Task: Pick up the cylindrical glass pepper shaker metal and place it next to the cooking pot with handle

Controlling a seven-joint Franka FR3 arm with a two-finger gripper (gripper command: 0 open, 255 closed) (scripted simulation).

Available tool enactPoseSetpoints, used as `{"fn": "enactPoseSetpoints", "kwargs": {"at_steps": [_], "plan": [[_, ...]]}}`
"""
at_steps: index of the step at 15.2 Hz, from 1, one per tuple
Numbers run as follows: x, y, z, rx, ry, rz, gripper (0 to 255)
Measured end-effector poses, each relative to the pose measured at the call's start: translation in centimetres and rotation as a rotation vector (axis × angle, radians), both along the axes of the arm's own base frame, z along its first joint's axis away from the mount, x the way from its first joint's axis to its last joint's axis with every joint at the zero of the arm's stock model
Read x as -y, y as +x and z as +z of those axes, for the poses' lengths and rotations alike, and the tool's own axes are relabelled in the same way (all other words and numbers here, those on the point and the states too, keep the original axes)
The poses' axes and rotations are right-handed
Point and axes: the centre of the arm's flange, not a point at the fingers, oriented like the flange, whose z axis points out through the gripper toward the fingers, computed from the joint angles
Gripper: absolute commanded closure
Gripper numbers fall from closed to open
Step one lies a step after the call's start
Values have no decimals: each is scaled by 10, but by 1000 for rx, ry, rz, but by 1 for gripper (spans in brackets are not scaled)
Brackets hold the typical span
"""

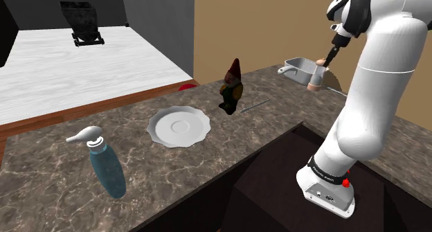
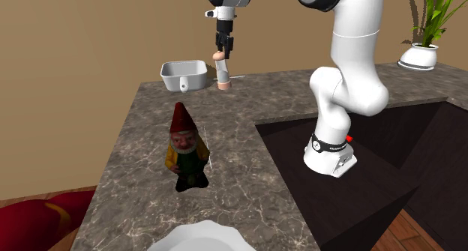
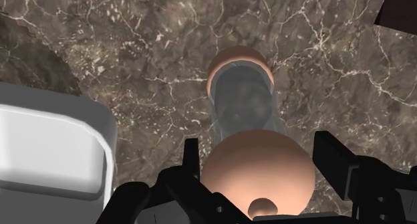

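Pepper shaker (image 3: 244,102) is upright with its base on the counter (image 2: 247,129), just beside the cooking pot (image 2: 184,76). Pincer (image 3: 257,149) straddles its rounded cap; can't tell if it's clamped or loose. Placement looks essentially done. Left: confirm release, retract upward.

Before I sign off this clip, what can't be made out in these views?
Pot: wrist view, cut off by the picture's edge; shoulder view, the pepper shaker covers one end.
Plate: second exterior view, the bottom edge cuts most of it away.
Red thing: shoulder view, mostly behind the counter's far edge; cannot be identified.
Potted plant: second exterior view, the top edge crops its leaves.
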Motion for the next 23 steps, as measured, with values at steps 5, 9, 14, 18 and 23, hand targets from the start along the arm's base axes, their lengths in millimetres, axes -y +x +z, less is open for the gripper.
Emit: {"fn": "enactPoseSetpoints", "kwargs": {"at_steps": [5, 9, 14, 18, 23], "plan": [[-1, 0, -27, 0, 0, 0, 255], [0, 0, -48, 0, 0, 0, 255], [-2, 0, -76, 0, 0, 0, 255], [-1, 0, -83, 0, 0, 0, 255], [-1, 0, -83, 0, 0, 0, 0]]}}
